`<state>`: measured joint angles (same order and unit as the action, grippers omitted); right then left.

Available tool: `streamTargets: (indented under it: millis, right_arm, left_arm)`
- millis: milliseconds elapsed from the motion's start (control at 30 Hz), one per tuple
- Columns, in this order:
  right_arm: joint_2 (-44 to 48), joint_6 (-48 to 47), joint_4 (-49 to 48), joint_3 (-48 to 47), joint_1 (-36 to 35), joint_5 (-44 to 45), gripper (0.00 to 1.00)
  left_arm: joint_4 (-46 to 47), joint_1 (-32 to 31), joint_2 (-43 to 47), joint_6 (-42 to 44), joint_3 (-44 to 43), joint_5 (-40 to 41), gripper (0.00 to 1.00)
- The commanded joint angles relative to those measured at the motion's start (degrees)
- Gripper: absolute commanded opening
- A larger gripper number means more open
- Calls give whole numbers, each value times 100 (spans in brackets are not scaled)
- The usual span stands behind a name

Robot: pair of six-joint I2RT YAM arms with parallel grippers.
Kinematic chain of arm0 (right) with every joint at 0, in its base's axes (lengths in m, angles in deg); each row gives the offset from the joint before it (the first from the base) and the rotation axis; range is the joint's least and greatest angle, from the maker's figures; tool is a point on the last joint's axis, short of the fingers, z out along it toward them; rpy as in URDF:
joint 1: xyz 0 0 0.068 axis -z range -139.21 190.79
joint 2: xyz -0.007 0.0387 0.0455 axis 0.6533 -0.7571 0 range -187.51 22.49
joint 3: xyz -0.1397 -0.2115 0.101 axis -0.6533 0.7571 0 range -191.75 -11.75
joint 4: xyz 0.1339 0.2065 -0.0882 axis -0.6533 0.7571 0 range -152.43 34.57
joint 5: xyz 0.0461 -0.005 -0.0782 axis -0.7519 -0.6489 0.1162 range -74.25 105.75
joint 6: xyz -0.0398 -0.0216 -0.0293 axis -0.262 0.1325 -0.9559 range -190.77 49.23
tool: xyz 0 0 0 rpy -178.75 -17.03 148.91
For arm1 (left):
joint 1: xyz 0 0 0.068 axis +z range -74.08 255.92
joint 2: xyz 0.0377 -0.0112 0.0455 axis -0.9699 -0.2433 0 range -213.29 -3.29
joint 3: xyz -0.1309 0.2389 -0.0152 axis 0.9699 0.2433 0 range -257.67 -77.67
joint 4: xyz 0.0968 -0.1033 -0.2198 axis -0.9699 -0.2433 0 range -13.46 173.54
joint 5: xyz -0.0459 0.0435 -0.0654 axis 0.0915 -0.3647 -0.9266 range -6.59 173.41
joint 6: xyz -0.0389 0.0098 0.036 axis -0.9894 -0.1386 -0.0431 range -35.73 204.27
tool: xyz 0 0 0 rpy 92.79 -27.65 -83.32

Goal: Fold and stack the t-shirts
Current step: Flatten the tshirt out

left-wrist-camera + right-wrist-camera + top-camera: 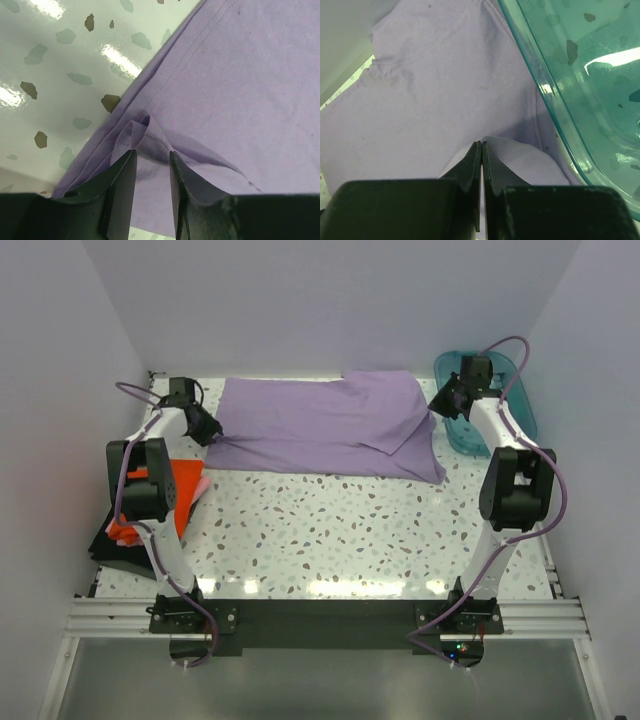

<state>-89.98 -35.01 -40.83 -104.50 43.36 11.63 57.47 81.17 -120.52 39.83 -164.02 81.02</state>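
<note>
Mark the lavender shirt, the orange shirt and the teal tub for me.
lavender shirt (320,425): top view, middle of its body
orange shirt (185,490): top view, its visible right part
teal tub (525,420): top view, right wall

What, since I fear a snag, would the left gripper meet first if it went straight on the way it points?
The lavender t-shirt: a puckered fold of it sits between the left gripper's fingers, so going on pushes into that cloth, probably with the table close beneath; depth is unclear.

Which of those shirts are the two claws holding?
The lavender t-shirt, spread across the far side; the orange-red t-shirt and dark t-shirt lie piled at left, untouched.
</note>
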Motion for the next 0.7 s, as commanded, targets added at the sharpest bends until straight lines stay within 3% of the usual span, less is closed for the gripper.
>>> streamTargets:
  millis: [0,167,500,667]
  right_arm:
    - [207,-96,-253,-6,-11,-80,0]
    - [207,-88,-262,11,-11,-80,0]
    - [444,-70,-271,73,-11,-98,0]
    - [857,-35,-253,310,-11,-98,0]
  left_arm:
    - [304,63,-98,-117,-40,-95,38]
    - [321,63,-204,-152,-40,-95,34]
    - [278,63,-116,-152,4,-33,1]
    - [198,72,174,-134,82,28,0]
